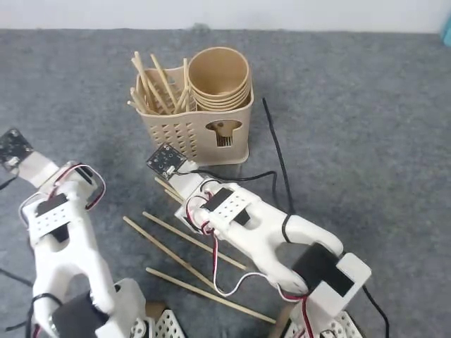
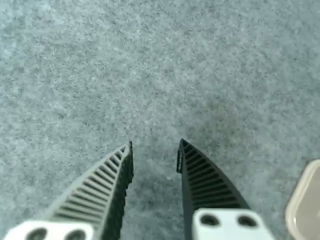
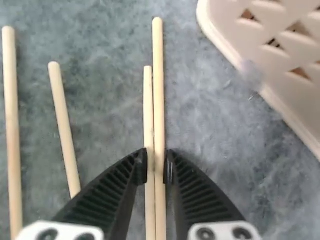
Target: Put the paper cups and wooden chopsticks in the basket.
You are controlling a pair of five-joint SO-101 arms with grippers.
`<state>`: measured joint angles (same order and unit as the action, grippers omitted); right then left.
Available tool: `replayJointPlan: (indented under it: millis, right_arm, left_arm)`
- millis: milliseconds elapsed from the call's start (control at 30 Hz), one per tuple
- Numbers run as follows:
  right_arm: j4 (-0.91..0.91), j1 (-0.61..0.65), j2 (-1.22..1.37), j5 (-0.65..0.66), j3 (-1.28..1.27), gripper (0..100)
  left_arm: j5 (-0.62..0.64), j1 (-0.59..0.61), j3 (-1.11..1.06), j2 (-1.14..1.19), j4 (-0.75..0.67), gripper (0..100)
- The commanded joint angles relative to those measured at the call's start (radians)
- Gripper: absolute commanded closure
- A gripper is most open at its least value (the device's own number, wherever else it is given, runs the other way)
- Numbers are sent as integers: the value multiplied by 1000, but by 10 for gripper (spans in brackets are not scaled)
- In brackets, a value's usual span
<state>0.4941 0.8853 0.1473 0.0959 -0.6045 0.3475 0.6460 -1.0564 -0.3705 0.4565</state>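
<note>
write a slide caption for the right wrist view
Right gripper pinches two wooden chopsticks lying side by side on grey carpet, beside the basket

Basket (image 1: 184, 130) perhaps nearly full; loose chopsticks (image 1: 211, 296) across otherwise open carpet (image 1: 366, 113).

Two white, blocky arms: left arm (image 1: 63, 246) and right arm (image 1: 261, 236), each with black servos (image 1: 320, 271) set in and red, white and black wires (image 1: 218, 271) looping off. A dark circuit board (image 1: 167, 160) tops each wrist. Now the left gripper (image 2: 155, 147), the right gripper (image 3: 155, 162): same dark ribbed fingers (image 2: 107, 185) tapering to points, white bases, screw holes (image 2: 220, 220).
</note>
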Motion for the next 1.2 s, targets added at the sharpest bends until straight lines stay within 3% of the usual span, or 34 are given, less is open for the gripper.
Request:
replayJointPlan:
  millis: [0, 200, 467, 700, 800, 867, 1167]
  right_arm:
    - [-15, -21, -15, 11, 38, 943]
    - [-13, -45, -74, 8, 35, 943]
    - [-7, -47, 61, 9, 89, 942]
    - [105, -39, 77, 6, 149, 912]
    - [133, -39, 67, 6, 146, 991]
    - [168, -39, 50, 6, 147, 980]
    - [395, -38, -213, 5, 143, 991]
  left_arm:
    - [11, -8, 53, 9, -3, 862]
    - [11, -8, 53, 9, -3, 862]
    - [11, -8, 53, 9, -3, 862]
    - [11, -8, 53, 9, -3, 862]
    - [11, -8, 53, 9, -3, 862]
    - [11, -8, 53, 9, -3, 862]
    - [11, -6, 53, 9, -3, 862]
